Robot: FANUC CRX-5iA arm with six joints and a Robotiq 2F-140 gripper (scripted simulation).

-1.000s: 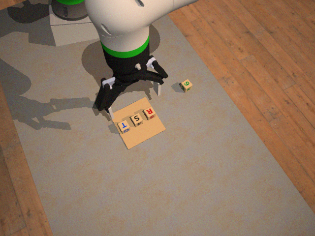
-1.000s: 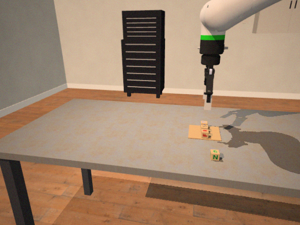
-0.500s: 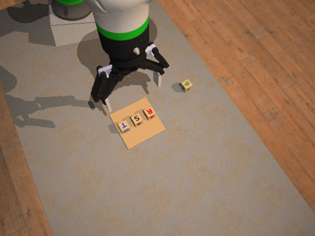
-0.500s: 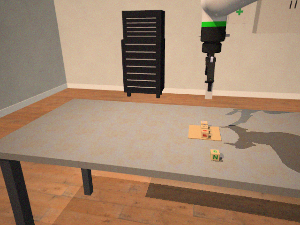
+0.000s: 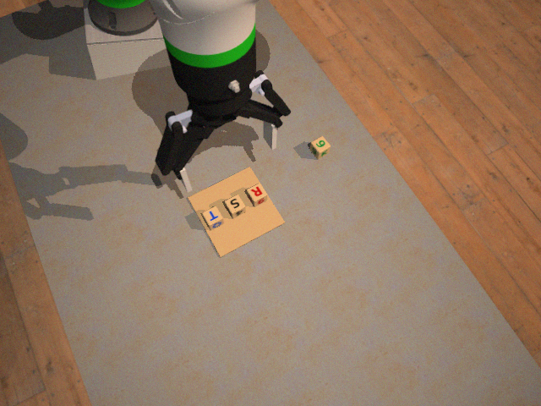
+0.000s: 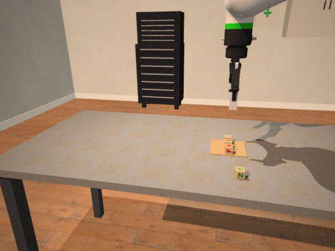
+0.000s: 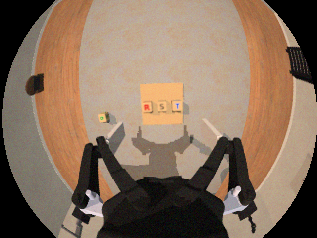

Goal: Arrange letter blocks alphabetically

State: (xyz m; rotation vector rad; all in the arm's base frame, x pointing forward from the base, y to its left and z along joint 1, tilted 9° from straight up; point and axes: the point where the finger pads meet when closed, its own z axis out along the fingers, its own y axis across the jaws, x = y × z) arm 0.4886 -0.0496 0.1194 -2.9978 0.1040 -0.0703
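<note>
Grey and speckled, the surface (image 5: 331, 279) (image 6: 130, 151) (image 7: 163, 45) bore the mat (image 5: 244, 238) (image 6: 218, 148) (image 7: 161, 90) below the jaws (image 5: 229, 158) (image 6: 233, 104), which hung wide and holding nothing, with the R block (image 5: 256, 194) (image 6: 229, 149) (image 7: 147, 107), S block (image 5: 235, 205) (image 6: 227, 141) (image 7: 161, 106) and T block (image 5: 212, 217) (image 6: 227, 137) (image 7: 177, 106) rowed there for alphabetical reading (the spare block (image 5: 319, 147) (image 6: 239, 173) (image 7: 103, 118) sat off it).

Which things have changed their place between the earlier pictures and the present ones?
The open gripper rose and drew back toward the robot's base. The R, S and T blocks, the mat and the off-mat block stayed put.
</note>
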